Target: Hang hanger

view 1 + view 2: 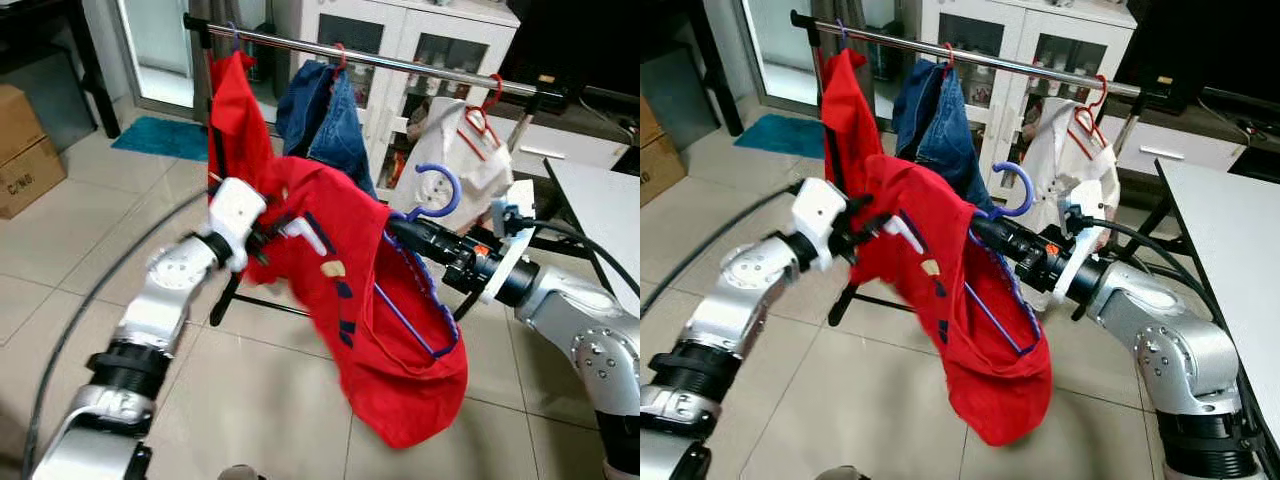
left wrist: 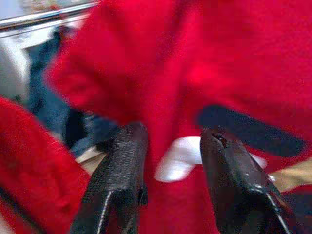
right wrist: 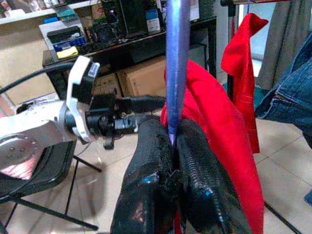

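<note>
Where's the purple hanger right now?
In the eye views the purple hanger sits centre-right, shut in the right gripper with the red shirt draped on it, its hook below the clothes rail, in front of the white garment.

Rail (image 1: 420, 66) free btwn jeans (image 1: 325, 115) & white shirt (image 1: 462, 160); left end taken.

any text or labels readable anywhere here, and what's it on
"C/N6", or close to it, in dark print on the cardboard box at the left edge; the letters are small, so the reading is unsure.
The red shirt carries navy, white and tan shapes; they cannot be read as letters.
Items on the shelf behind the left arm: too small and blurred to read.
</note>
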Motion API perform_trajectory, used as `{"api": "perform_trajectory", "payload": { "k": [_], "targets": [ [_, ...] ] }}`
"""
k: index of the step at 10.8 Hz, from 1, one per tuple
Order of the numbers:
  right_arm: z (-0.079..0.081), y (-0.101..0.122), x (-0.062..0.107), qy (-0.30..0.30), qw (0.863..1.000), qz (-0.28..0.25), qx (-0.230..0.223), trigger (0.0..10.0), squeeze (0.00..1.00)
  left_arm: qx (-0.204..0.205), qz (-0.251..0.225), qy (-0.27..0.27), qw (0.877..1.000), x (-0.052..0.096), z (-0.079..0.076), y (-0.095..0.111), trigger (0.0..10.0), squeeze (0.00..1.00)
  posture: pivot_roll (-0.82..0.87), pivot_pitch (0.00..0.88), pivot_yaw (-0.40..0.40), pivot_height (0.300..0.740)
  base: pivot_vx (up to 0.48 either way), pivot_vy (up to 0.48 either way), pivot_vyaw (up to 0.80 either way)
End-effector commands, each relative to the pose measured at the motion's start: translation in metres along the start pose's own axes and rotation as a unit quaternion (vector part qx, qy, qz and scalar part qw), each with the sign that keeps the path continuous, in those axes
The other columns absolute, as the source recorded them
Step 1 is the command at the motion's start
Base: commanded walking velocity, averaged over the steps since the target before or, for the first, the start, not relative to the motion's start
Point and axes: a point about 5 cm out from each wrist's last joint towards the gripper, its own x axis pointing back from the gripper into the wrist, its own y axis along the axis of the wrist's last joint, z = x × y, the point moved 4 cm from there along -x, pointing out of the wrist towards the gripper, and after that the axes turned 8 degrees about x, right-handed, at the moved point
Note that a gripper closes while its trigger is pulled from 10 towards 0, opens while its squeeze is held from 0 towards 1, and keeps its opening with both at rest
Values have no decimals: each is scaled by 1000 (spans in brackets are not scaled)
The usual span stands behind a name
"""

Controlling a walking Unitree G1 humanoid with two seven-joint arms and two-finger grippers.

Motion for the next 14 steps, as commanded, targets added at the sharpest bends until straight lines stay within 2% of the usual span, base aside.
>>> {"api": "perform_trajectory", "payload": {
  "k": [1,3,4,5,6,14],
  "targets": [
    [1,9,4,2,1000,-12,7,10000,0,-5,-16,-16,1000,-6,-4,10,10000,0,72,0,-67,740,0,0,0],
    [2,10,4,6,1000,-16,6,10000,0,-35,1,17,999,-10,8,3,10000,0,71,0,-67,740,0,0,0],
    [3,11,5,9,1000,-18,5,10000,0,-36,-8,23,999,-13,11,7,10000,0,73,0,-68,740,0,0,0],
    [3,11,5,9,1000,-18,5,10000,0,-42,-12,26,999,-15,13,10,4118,0,73,0,-67,740,0,0,0],
    [2,11,4,8,1000,-19,5,10000,0,-48,-15,34,998,-16,15,12,0,0,74,0,-66,740,0,0,0],
    [-2,10,5,-2,1000,-15,6,10000,0,-37,-30,48,998,-15,23,12,0,0,79,0,-64,740,0,0,0]
  ]
}}
